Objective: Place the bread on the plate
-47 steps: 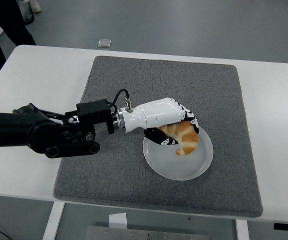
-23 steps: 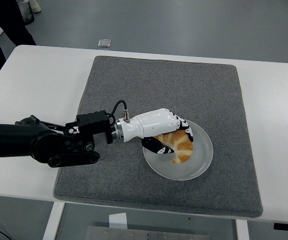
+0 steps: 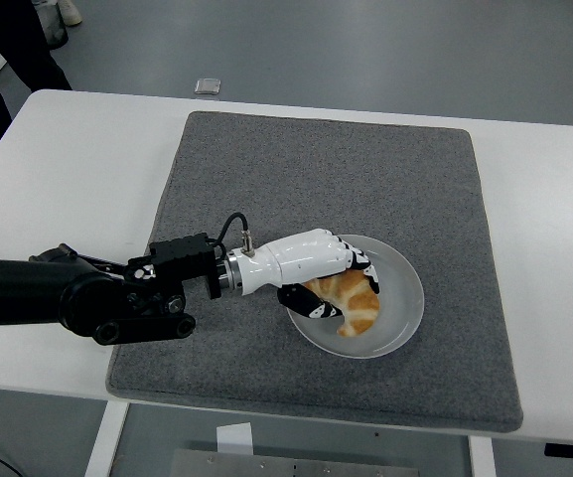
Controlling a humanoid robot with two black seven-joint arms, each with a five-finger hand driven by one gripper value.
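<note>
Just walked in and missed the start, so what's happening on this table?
The robot's left hand is reaching in over a grey mat and has its fingers closed around a croissant. The croissant is over the white plate on the mat and looks to be resting in it, though the hand has not let go. The right arm is out of view.
</note>
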